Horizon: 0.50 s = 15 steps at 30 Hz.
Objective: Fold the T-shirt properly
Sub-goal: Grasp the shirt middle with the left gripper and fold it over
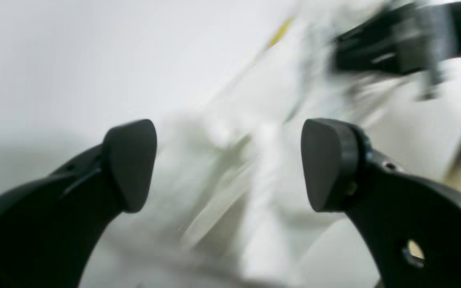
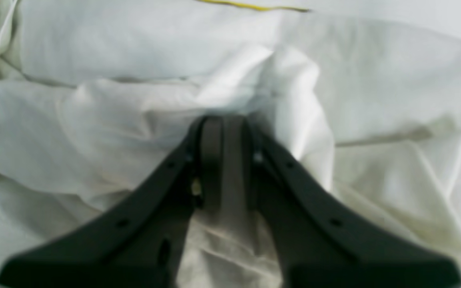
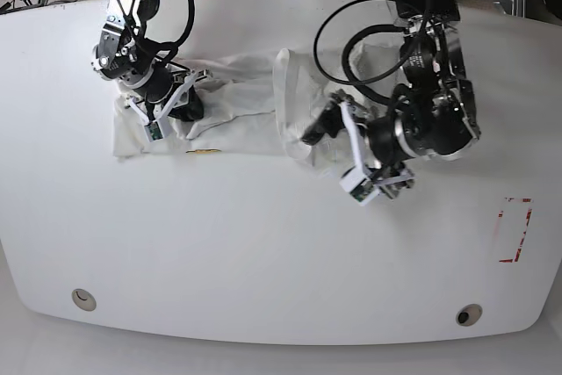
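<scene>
Base view, T-shirt [image 3: 233, 107] mid-table, bare white table [image 3: 263, 243] all round

no readable text, labels, brands or numbers anywhere

T-shirt [image 3: 237, 98] white, creases shading grey, thin yellow streak at one edge. Tabletop [image 3: 263, 243] plain white, with a red rectangle outline [image 3: 515, 230] near one side. Left hand [image 1: 228, 164] matte black, dark grey pads. Right hand [image 2: 224, 128] black, grey pads. Cables [image 3: 351, 41] black. Small white camera blocks on both wrists.
</scene>
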Each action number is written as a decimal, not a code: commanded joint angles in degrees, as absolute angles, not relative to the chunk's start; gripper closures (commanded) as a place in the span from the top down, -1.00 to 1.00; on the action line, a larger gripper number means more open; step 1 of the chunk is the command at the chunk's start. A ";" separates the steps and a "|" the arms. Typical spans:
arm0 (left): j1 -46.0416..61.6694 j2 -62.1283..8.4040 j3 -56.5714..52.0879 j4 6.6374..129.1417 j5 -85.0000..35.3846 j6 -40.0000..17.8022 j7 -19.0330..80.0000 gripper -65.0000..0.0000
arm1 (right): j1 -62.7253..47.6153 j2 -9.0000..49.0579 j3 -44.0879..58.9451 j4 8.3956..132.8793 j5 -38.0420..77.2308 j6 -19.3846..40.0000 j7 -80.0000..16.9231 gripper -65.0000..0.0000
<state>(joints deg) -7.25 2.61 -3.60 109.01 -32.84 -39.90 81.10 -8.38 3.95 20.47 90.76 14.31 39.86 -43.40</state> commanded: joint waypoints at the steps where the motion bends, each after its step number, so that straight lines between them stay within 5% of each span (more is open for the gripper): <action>1: -7.78 0.75 -9.01 109.93 -33.98 -40.00 80.00 0.55 | -8.57 3.74 20.44 92.26 14.20 40.00 -44.18 -0.71; 9: -3.47 -4.26 -14.81 107.56 -34.24 -40.00 80.00 -0.17 | -8.31 2.59 20.62 92.00 14.11 40.00 -44.18 -0.71; 15: -2.51 -5.14 -15.16 102.02 -33.80 -40.00 80.00 -0.95 | -8.48 2.59 20.62 91.91 14.11 40.00 -44.18 -0.71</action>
